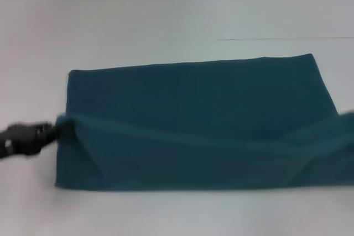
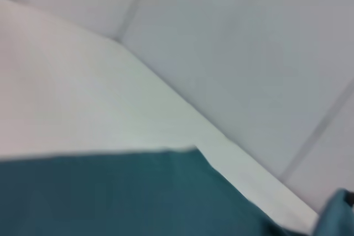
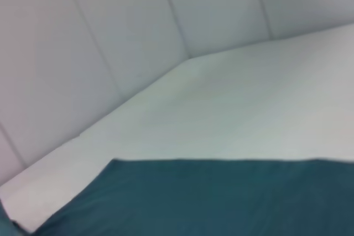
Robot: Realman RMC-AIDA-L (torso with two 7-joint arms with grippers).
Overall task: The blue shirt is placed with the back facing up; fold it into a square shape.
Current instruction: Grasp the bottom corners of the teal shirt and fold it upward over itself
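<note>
One left gripper (image 1: 55, 128) at blue shirt (image 1: 199, 114) edge

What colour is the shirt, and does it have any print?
Plain dark teal-blue knit shirt, no print; head view shows it best.

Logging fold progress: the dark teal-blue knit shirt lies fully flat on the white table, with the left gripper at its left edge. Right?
Not quite. In the head view the dark teal-blue knit shirt has its near edge raised into a ridge, lifted by the left gripper at its left edge; the far part lies on the white table.
</note>
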